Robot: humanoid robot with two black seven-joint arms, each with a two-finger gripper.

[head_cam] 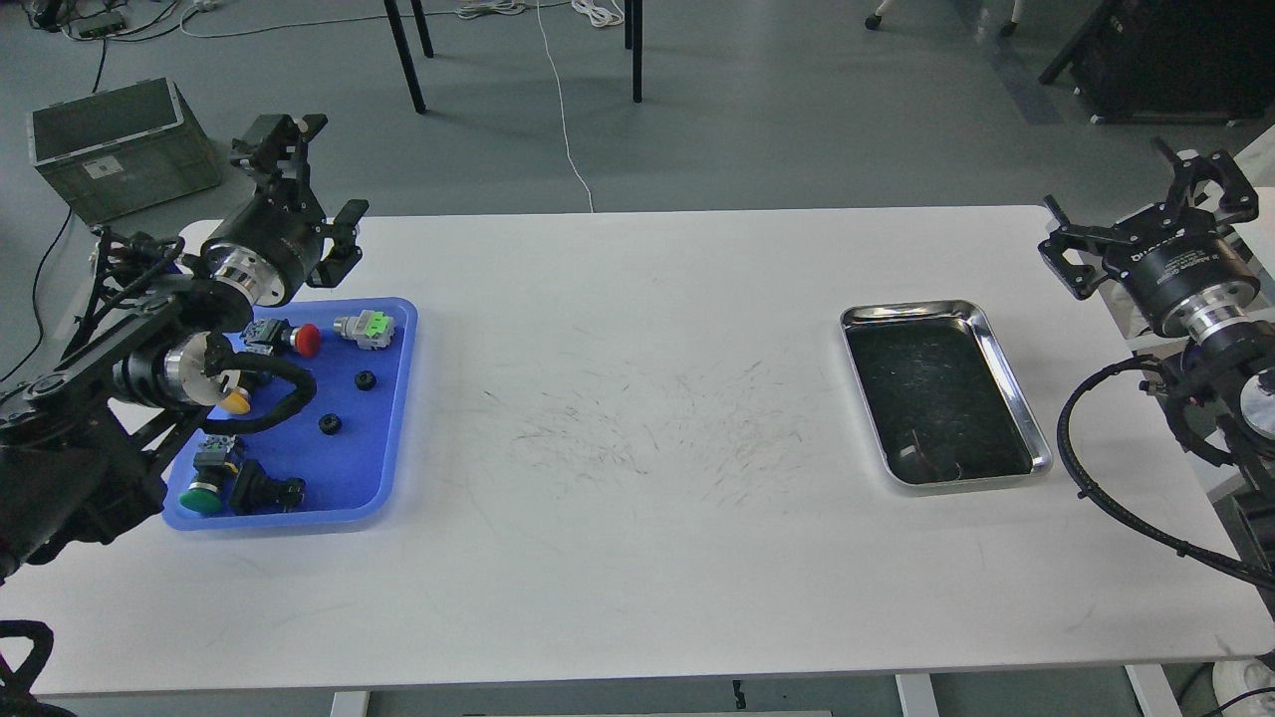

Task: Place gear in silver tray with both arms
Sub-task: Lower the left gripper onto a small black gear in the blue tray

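Note:
Two small black gears [366,379] [329,424] lie in the blue plastic tray [371,460] at the table's left. My left gripper [315,187] is open and empty, raised above the blue tray's far edge, apart from the gears. The silver tray [911,311] sits at the right of the table, its dark scuffed floor holding nothing. My right gripper [1136,217] is open and empty, raised off the table's far right corner, beyond the silver tray.
The blue tray also holds a red button [305,340], a grey and green connector [365,327], a yellow button [236,402], a green button [199,496] and a black part [265,489]. A grey crate [110,144] stands on the floor behind the left arm.

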